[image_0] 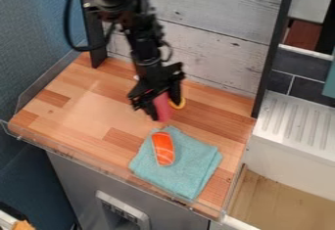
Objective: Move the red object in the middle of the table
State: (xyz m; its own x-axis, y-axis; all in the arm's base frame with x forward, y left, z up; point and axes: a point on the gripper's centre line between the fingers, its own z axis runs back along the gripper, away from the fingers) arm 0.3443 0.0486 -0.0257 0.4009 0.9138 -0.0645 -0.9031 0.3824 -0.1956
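Step in hand, my read: grasp made, transfer to the middle next. Claw (165, 109) is closed around the red object (162, 108), one finger each side. Object sits roughly upright between the wall side of the bench (85, 99) and the cloth's top corner. Can't tell if its base touches the wood.

Next: keep the grip, small shift toward the bench centre, set down level, release, back off straight up. Watch the yellow ring (178, 103) just beside the object; could get dragged along. Can't tell if it's a separate piece. Also avoid landing on the cloth edge, likely to tip it.

Surface: light wood strips, clear plastic lip (65, 151) along the near edge. Folded teal cloth (190, 175) lies toward the near right, orange toy with pale stripes (163, 149) on top.

Room: whitewashed plank panel (203, 45) behind, black posts either side, blue wall (29, 38) at left, grey cabinet front (78, 185) below. White ribbed drainboard (298, 126) at right, dark tiles above it.
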